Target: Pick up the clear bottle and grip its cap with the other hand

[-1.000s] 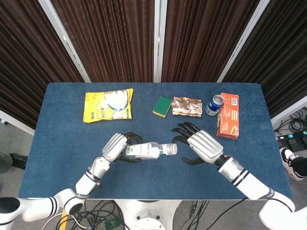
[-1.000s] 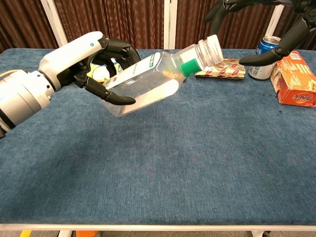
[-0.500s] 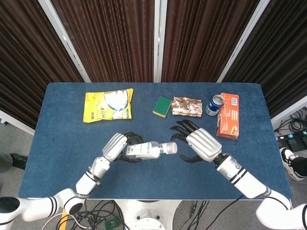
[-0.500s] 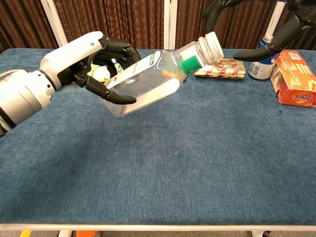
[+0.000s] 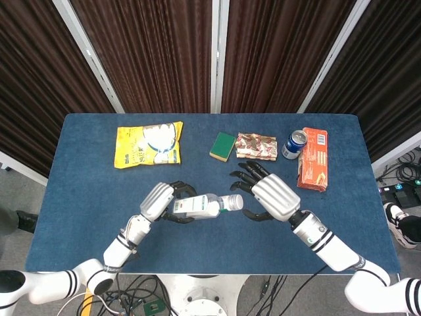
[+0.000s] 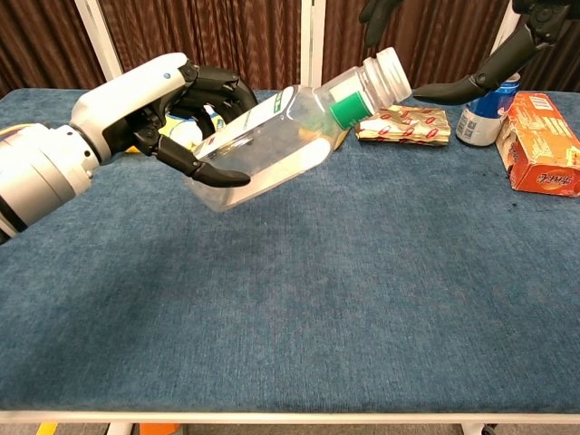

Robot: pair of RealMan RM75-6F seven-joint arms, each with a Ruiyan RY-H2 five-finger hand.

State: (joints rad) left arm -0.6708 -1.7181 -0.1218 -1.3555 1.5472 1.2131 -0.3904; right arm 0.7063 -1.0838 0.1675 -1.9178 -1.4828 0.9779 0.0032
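Note:
My left hand grips the clear bottle by its body and holds it above the table, tilted with the cap end up and to the right. The white cap sits above a green band. My right hand is beside the cap with its fingers spread around it; none of them closes on the cap. In the chest view the thumb and part of a finger of that hand show at the upper right.
On the blue table lie a yellow snack bag, a green sponge, a patterned packet, a blue can and an orange box along the far side.
My right hand has moved left, closer to the cap, its fingers still apart. The left hand has raised and tilted the bottle slightly.

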